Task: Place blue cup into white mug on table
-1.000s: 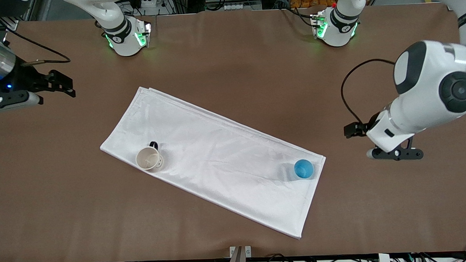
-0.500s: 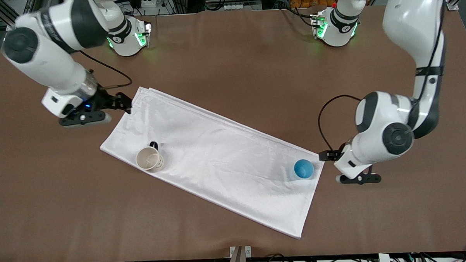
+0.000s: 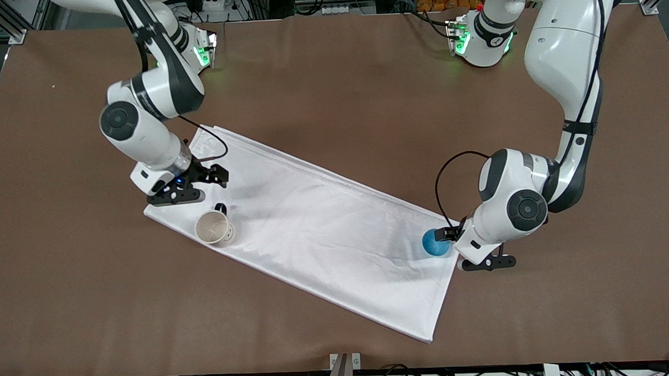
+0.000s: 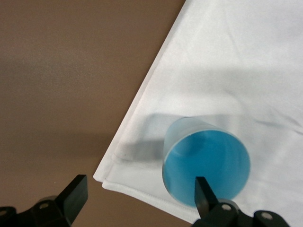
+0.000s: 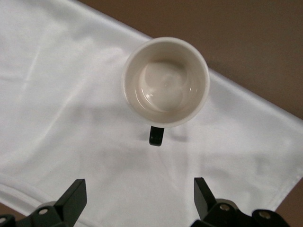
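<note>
Small round bright-blue plastic cup [image 3: 435, 243] stands upright, mouth up, on the large white rectangular cloth [image 3: 313, 222], close to the cloth's corner toward the left arm's end of the table. Left wrist view: blue cup [image 4: 206, 163] sits just inside the cloth's hemmed edge [image 4: 142, 94].

Left gripper [image 3: 463, 250] is low over that cloth corner, just beside the blue cup. Its fingers [image 4: 73, 194] stand apart, nothing between them; one fingertip overlaps the cup's rim in the left wrist view, contact cannot be told.

Small white cylindrical mug [image 3: 213, 228], cream-beige inside, small black handle, stands upright on the cloth near its end toward the right arm's end of the table, well apart from the blue cup. Handle points away from the front camera. Mug is empty [image 5: 165, 81].

Right gripper [image 3: 196, 184] hangs over the cloth edge just above the mug's handle side. Its fingers [image 5: 75, 195] are spread wide and hold nothing.

Brown matte tabletop [image 3: 330, 71] shows all round the cloth.
</note>
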Controlling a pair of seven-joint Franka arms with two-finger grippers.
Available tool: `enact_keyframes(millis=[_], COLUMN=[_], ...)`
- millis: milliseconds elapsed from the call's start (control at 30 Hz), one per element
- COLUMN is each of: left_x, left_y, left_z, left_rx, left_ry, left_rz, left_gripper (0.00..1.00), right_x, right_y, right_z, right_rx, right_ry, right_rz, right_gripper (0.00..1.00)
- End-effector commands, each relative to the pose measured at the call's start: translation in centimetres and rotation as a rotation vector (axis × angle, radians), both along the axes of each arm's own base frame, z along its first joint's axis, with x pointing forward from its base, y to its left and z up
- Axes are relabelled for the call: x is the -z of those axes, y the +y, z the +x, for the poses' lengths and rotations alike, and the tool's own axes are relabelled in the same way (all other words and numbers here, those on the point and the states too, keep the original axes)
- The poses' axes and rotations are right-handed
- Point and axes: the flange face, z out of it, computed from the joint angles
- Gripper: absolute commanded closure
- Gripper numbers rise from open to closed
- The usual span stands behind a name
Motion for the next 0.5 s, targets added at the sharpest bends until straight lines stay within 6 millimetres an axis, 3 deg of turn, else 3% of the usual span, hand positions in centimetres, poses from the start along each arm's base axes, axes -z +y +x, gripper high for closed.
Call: enact_keyframes(millis=[0,100,233,267,467], left_x=[1.8,2.8,3.4,3.4,3.3], left_y=[-0.2,-0.4,-1.0,-1.2,-1.4], left_z=[0.7,0.8,0.6,0.5,0.4], left_rx=[-0.076,-0.111,-0.122,-0.126,-0.130], left_ry=[-0.010,-0.017,-0.015,-0.015,-0.016], left_rz=[-0.012,-0.022,-0.019,-0.017,-0.015], left_gripper=[0.18,0.43,0.93,1.00,1.00], right_x=[3.0,4.4,5.3,5.5,5.8], right_y=[0.6,0.9,1.1,1.1,1.1], right_z=[0.5,0.7,1.5,1.7,2.6], right_rx=[0.015,0.018,0.041,0.045,0.051], right_ry=[-0.005,-0.022,-0.023,-0.022,-0.025], right_rz=[-0.029,-0.061,-0.076,-0.076,-0.071], right_gripper=[0.03,0.08,0.18,0.21,0.42])
